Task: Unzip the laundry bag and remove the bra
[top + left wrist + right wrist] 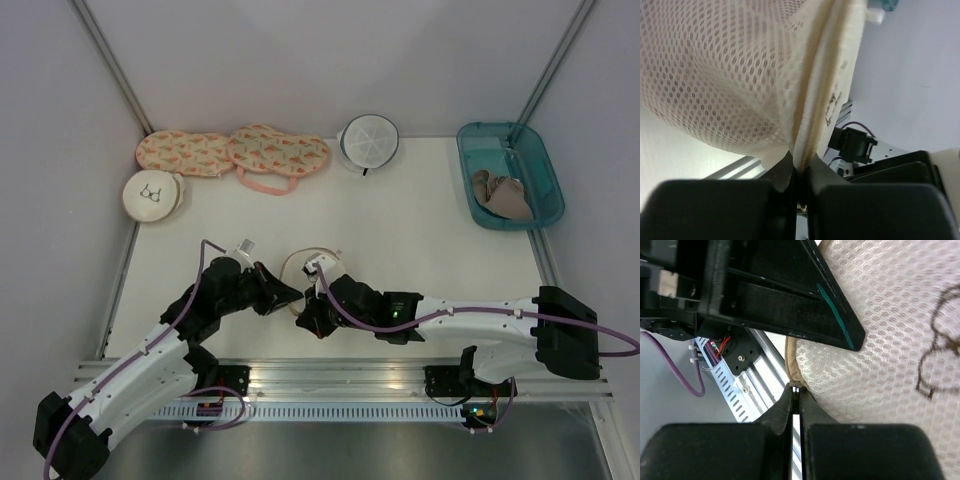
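counter (400, 230): white, grey walls; the work sits at its near edge.
laundry bag (880, 340): held between both arms, zipper (812, 135) closed where I can see it.
left pincer (799, 172): clamped on the zippered rim.
right pincer (795, 395): closed on a small piece at the rim, likely the zipper pull.
bra: not visible; presumably inside.
method: I'd anchor with the left and draw the pull slowly along the rim's curve.

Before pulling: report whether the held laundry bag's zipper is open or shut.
Shut along the visible stretch: laundry bag's zipper teeth run meshed into the left gripper. Rest hidden.
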Controlling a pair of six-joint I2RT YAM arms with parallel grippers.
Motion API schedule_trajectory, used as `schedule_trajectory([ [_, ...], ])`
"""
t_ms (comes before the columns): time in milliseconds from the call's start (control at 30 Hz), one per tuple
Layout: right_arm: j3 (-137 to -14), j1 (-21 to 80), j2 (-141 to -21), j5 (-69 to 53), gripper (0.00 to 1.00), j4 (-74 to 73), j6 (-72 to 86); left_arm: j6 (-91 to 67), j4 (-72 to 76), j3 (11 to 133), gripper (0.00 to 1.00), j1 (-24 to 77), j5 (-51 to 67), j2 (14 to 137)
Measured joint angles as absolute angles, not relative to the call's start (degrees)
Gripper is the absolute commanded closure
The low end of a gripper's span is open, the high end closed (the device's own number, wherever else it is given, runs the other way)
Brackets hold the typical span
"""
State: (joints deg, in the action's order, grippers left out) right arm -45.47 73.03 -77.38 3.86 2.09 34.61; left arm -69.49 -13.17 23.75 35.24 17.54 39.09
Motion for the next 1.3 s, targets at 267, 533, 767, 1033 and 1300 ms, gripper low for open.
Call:
schedule_trajectory([
  [267, -48.3, 73.3, -74.9, 7.6, 1.0, -5.5, 34.0, -69.2, -11.4, 22.9, 0.98, 35.5, 16.9, 39.2],
  [533, -52.2, 73.4, -74.8, 10.2, 1.0, -15.6, 34.4, -69.2, -10.6, 23.0, 0.98, 35.7, 15.3, 39.7],
  [767, -50.8, 73.5, -75.0, 8.9, 1.0, -18.9, 36.1, -67.7, -12.0, 25.1, 0.98, 35.7, 13.4, 41.5],
  [1033, -51.3, 73.7, -77.8, 15.9, 1.0, -26.8, 37.8, -63.2, -13.1, 28.1, 0.98, 35.6, 15.0, 46.7],
  [1300, -53.7, 73.6, -81.8, 31.1, 1.0, -36.0, 39.4, -59.2, -11.0, 28.9, 0.98, 35.0, 19.2, 51.2],
])
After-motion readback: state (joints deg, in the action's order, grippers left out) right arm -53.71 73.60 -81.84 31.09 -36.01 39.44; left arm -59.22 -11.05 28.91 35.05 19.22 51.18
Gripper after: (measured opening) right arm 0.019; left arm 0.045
